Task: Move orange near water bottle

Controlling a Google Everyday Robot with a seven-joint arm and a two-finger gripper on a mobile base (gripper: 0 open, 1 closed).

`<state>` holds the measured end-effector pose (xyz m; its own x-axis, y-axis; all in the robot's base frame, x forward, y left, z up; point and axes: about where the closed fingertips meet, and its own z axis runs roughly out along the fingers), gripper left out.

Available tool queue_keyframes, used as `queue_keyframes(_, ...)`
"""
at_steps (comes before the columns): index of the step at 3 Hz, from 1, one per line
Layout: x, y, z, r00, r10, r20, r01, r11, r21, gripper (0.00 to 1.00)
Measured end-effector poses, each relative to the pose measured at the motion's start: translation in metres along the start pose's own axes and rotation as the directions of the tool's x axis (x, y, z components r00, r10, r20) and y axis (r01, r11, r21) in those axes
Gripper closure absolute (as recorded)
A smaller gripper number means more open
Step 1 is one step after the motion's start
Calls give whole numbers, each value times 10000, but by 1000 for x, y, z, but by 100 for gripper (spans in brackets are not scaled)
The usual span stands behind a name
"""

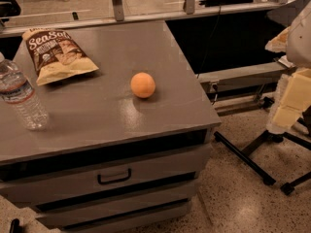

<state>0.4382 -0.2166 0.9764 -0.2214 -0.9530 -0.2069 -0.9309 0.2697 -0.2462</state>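
The orange [143, 85] sits on the grey cabinet top [107, 115], right of its middle. The water bottle [20, 97], clear with a white-and-blue label, stands upright near the cabinet's left edge, well apart from the orange. My gripper [287, 111] hangs at the far right of the camera view, off the cabinet and over the floor, far to the right of the orange. It holds nothing that I can see.
A brown-and-yellow chip bag [58, 55] lies at the back left of the cabinet top. The cabinet has drawers with a handle [114, 177] in front. Black stand legs [265, 154] spread on the speckled floor at the right. A metal rail [146, 16] runs behind.
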Motion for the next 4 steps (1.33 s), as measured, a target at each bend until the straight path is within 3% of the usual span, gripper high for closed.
queue_keyframes(1, 0, 0, 0, 10000, 0, 1, 0, 10000, 2, 0)
queue_keyframes(2, -17, -2, 4, 9984, -419, 367, 418, 9991, 55, 0)
queue_keyframes(3, -60, -14, 19, 9845, -1308, 1166, 1317, 9913, 5, 0)
queue_keyframes(4, -113, -22, 37, 9503, -2076, 2320, 2188, 9755, -231, 0)
